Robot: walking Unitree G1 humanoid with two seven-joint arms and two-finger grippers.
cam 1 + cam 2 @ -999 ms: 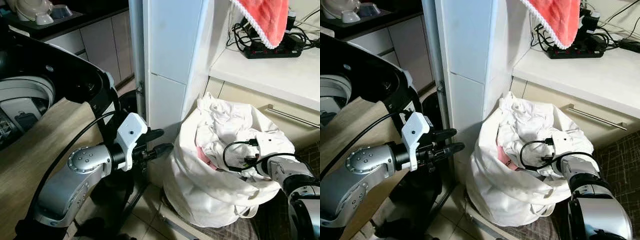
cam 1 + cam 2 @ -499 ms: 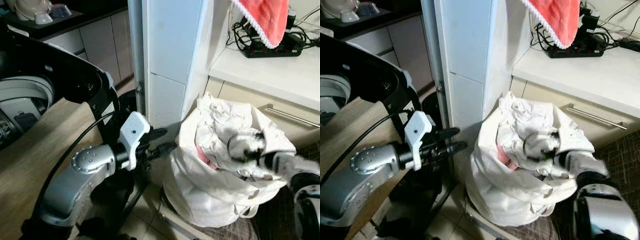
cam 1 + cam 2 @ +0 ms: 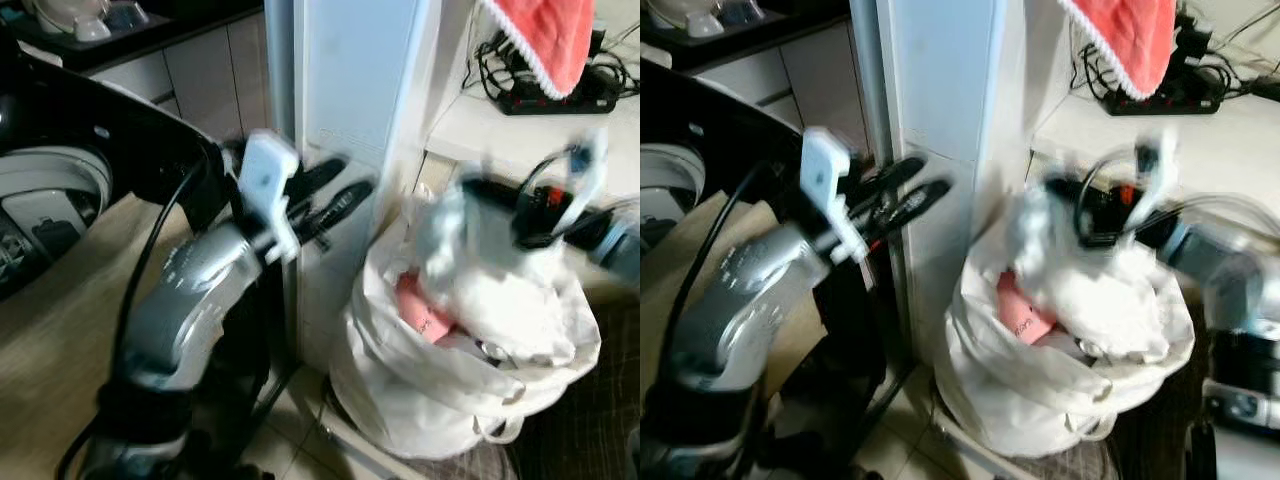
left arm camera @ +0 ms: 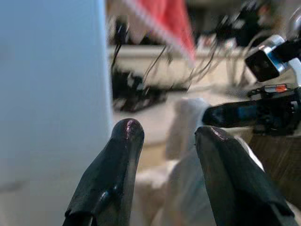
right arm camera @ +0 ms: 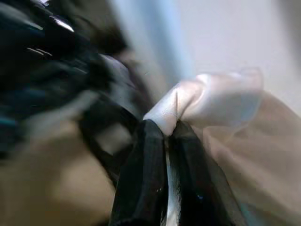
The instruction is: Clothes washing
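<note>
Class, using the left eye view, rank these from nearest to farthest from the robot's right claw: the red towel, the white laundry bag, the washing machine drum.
1. White garment-filled laundry bag: directly below the right claw, which pinches white cloth pulled from it.
2. Red towel: hanging above the counter, up above the claw.
3. Washing machine drum: far across on the robot's left.

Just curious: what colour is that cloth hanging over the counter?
The cloth is coral red with white trim, clearest in the left eye view.

Red towel point(image 3: 550, 40) hangs above what seems a power strip point(image 3: 555, 98).
</note>
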